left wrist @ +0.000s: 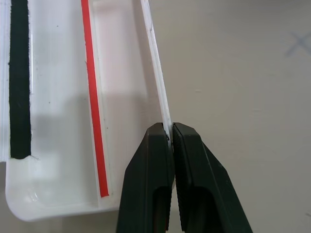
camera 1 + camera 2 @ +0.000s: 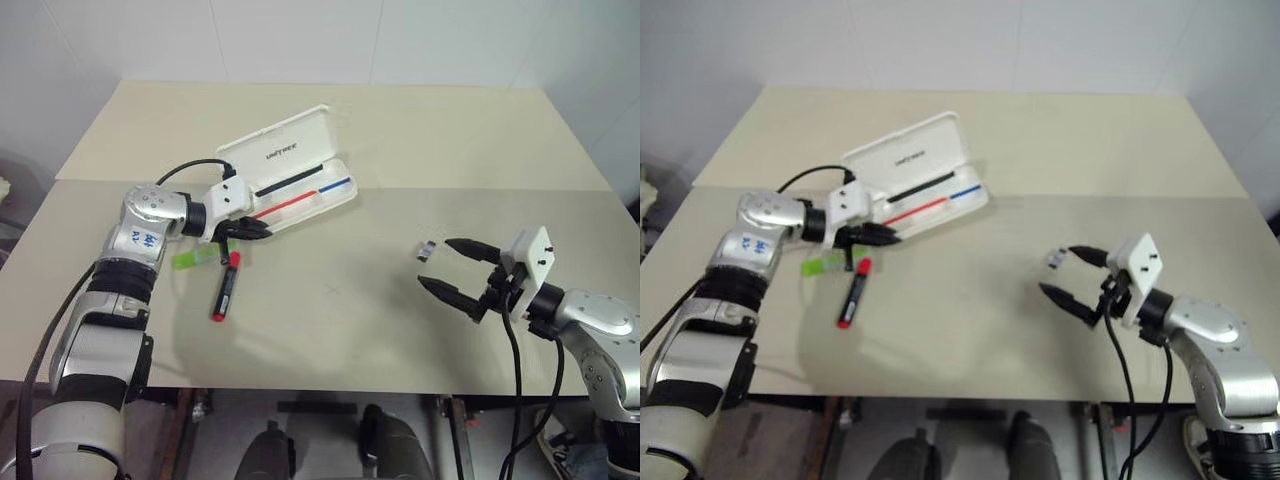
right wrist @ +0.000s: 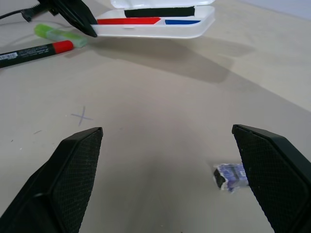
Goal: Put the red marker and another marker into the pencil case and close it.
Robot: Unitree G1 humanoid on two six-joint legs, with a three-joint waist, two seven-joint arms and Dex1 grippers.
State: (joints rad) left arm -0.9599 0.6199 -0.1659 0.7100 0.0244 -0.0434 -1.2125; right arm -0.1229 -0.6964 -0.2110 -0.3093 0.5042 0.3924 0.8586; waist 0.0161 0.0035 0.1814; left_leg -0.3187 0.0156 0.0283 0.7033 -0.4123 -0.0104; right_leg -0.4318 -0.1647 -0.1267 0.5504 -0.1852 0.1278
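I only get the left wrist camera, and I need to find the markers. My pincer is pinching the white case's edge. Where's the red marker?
Observer: The red marker lies on the table, just beside the left pincer and outside the pencil case.
Operator: And the green one?
Observer: The light-green highlighter lies on the table too, close to the red marker's cap end.
Operator: Is my other pincer busy?
Observer: No. The right pincer is open and holds nothing. A small scrap lies on the table by it.
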